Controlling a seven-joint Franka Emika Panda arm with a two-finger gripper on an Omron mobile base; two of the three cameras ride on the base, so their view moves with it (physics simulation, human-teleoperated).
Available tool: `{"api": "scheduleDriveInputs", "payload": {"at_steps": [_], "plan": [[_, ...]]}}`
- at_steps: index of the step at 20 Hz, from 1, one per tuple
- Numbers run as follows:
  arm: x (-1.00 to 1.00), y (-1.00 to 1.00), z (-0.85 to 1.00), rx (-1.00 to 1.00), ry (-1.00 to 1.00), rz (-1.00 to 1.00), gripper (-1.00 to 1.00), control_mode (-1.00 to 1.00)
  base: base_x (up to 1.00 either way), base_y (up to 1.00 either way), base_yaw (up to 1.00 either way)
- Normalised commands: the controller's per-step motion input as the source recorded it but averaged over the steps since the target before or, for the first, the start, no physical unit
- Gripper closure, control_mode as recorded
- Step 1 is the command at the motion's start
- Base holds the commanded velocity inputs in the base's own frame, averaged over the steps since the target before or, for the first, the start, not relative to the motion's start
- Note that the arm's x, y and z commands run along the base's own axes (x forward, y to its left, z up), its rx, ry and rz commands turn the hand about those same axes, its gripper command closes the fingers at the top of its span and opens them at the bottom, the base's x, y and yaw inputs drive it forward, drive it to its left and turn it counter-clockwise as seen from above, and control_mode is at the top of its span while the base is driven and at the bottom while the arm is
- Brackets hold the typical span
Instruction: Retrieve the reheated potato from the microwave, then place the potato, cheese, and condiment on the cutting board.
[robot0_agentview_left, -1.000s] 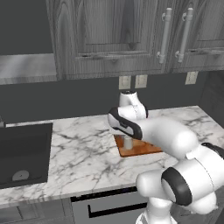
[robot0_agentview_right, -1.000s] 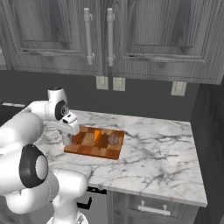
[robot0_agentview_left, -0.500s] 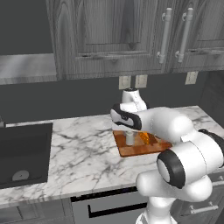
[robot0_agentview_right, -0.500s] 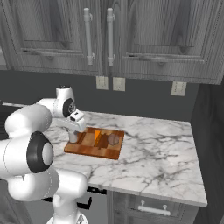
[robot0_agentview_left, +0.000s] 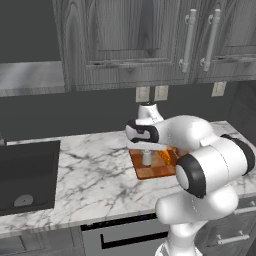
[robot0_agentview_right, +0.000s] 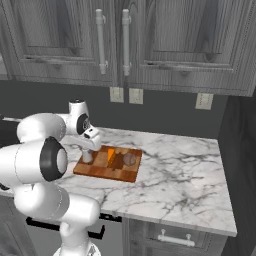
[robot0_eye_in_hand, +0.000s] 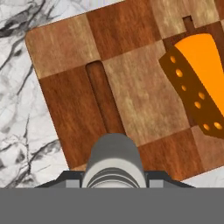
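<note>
Hand view looks down along the gripper (robot0_eye_in_hand: 114, 186) at the condiment (robot0_eye_in_hand: 114, 164), a small grey shaker bottle whose cap and shoulder sit right between the two dark finger tips. The jaws are closed to a narrow gap on the bottle's sides, so I judge that the bottle is held. Under it lies the cutting board (robot0_eye_in_hand: 70, 48), with the orange cheese (robot0_eye_in_hand: 197, 83) wedge resting further along the board.

From the right base view the condiment (robot0_agentview_right: 87, 156) stands upright at the near left part of the cutting board (robot0_agentview_right: 100, 172); whether its base already touches the wood I cannot tell. The cheese (robot0_agentview_right: 111, 156) and the brown potato (robot0_agentview_right: 129, 159) are on the board beside it, apart from each other.

The shaker looks light and stiff, with a smooth round body that may slip or turn. The best hold is across the wide body under the cap, not on the narrow cap. It is tall and slim, so it may tip if released tilted.
</note>
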Motion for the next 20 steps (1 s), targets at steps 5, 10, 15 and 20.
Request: {"api": "scheduleDriveInputs", "payload": {"at_steps": [5,10,15,20], "plan": [[0.12,0.00,-0.24,0.01,0.00,0.00,1.00,-1.00,0.00,0.00,0.00],[0.05,0.00,-0.27,0.03,0.00,0.00,1.00,-1.00,0.00,0.00,0.00],[0.00,0.00,-0.24,0.02,0.00,0.00,1.00,-1.00,0.00,0.00,0.00],[-0.04,0.00,-0.23,0.01,0.00,0.00,-1.00,-1.00,0.00,0.00,0.00]]}}
